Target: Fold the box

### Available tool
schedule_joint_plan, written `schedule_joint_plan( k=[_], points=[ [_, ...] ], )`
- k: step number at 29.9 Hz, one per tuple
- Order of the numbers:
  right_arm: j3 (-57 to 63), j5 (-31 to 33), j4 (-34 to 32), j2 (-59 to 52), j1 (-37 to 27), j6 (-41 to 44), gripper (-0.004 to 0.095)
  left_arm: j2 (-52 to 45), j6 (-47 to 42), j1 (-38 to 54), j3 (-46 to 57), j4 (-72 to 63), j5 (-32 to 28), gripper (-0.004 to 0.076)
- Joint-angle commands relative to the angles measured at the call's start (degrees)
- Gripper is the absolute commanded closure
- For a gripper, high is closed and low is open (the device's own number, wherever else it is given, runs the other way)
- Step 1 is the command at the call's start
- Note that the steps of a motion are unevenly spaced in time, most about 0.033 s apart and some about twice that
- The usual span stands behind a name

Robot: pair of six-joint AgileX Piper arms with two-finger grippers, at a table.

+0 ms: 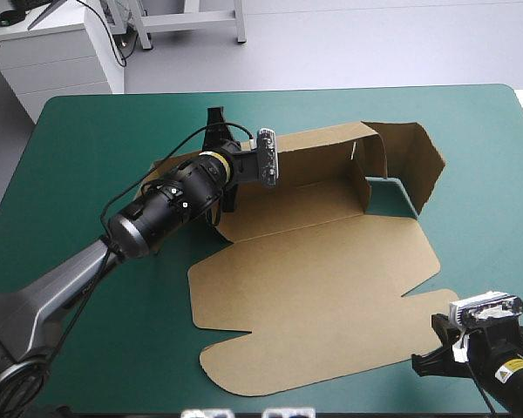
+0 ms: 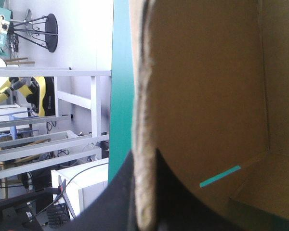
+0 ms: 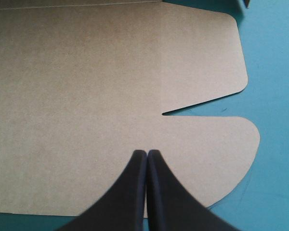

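Observation:
The brown box (image 1: 314,279) lies mid-table. Its wide lid panel and rounded front flaps are flat, while the back wall (image 1: 331,152) and the right side wall (image 1: 418,165) stand raised. My left gripper (image 1: 231,174) is at the box's far left end, shut on the upright board edge (image 2: 144,120). One black finger (image 2: 111,202) is outside it and one is inside. My right gripper (image 1: 431,348) is near the front right corner of the table, shut on nothing. Its tips (image 3: 147,153) are over the rounded front flap (image 3: 207,149).
Teal-green cover (image 1: 87,131) lies bare to the left, right and behind the box. A white cabinet (image 1: 61,52) stands beyond the table's far left corner. The table's front edge is close behind my right gripper.

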Motion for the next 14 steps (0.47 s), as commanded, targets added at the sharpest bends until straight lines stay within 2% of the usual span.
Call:
schedule_joint_plan(
  k=[1, 5, 14],
  points=[
    [-1.5, -3.4, 0.7, 0.6, 0.3, -0.5, 0.0927, -4.4, 0.5, -0.6, 0.8, 1.7, -4.7, 0.0731],
    [-1.5, -3.4, 0.7, 0.6, 0.3, -0.5, 0.0927, -7.8, 4.4, -0.6, 4.5, 0.8, -8.9, 0.0731],
    [-1.5, -3.4, 0.7, 0.6, 0.3, -0.5, 0.0927, -16.7, 5.2, -0.6, 14.6, 0.9, -19.1, 0.0731]
  ],
)
